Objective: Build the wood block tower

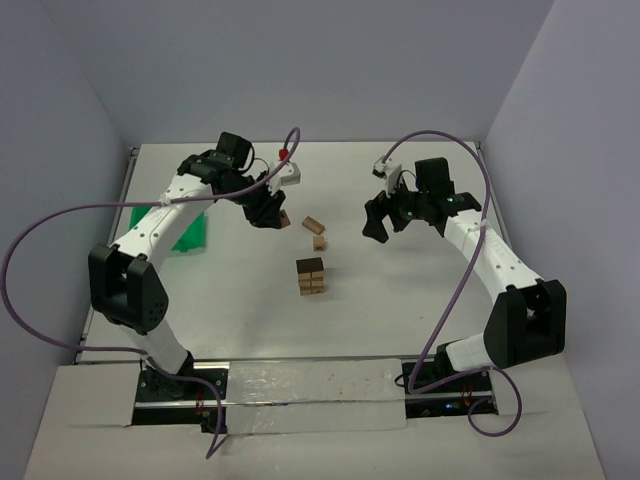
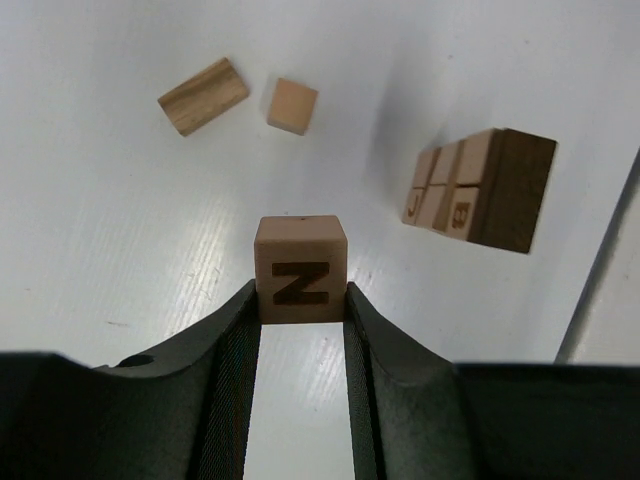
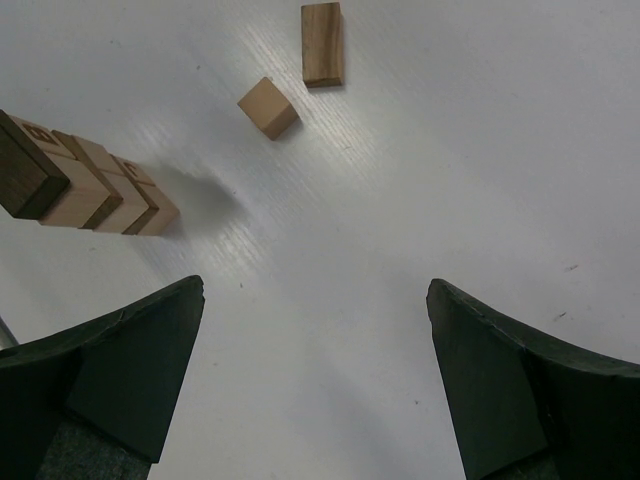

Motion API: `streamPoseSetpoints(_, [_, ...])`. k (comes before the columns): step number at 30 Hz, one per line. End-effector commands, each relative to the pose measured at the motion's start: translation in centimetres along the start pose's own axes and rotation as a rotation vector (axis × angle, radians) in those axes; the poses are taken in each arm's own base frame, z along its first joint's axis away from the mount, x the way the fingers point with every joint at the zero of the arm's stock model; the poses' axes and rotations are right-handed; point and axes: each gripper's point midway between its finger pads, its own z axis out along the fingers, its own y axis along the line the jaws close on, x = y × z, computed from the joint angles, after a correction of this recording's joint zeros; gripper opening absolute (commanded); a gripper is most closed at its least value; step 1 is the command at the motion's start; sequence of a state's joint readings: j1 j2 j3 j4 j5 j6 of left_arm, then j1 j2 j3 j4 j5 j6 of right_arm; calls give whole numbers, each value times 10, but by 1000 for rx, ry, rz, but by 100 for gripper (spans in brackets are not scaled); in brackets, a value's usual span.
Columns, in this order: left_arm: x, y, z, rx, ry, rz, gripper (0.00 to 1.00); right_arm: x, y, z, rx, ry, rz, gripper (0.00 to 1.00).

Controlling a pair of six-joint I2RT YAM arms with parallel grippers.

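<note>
The tower (image 1: pixel 310 276) is a short stack of light-tan wood blocks with a dark top, standing mid-table; it also shows in both wrist views (image 2: pixel 480 188) (image 3: pixel 90 185). My left gripper (image 1: pixel 270 213) (image 2: pixel 300 292) hangs above the table behind and left of the tower, shut on a cube block marked N (image 2: pixel 300 268) (image 1: pixel 284 218). Two loose blocks lie behind the tower: a flat block (image 1: pixel 315 224) (image 2: pixel 203 96) (image 3: pixel 322 44) and a small cube (image 1: pixel 319 241) (image 2: pixel 292 106) (image 3: pixel 268 108). My right gripper (image 1: pixel 380 220) (image 3: pixel 315 288) hovers to their right, open, with only bare table between its fingers.
A green bin (image 1: pixel 185 228) sits at the left of the table, partly behind the left arm. Purple cables loop over both arms. Walls close the table on the left, back and right.
</note>
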State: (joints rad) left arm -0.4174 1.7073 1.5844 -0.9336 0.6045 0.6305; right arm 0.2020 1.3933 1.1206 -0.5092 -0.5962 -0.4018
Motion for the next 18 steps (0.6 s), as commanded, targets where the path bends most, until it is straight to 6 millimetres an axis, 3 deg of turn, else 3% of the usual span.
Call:
streamPoseSetpoints(1, [-2, -44, -9, 44, 29, 111, 28, -19, -2, -9, 17, -60, -38, 99])
streamPoseSetpoints(10, [-2, -86, -2, 77, 90, 183, 28, -22, -2, -7, 2, -61, -36, 99])
streamPoseSetpoints(18, [0, -100, 8, 107, 136, 224, 31, -27, -4, -7, 5, -68, -37, 99])
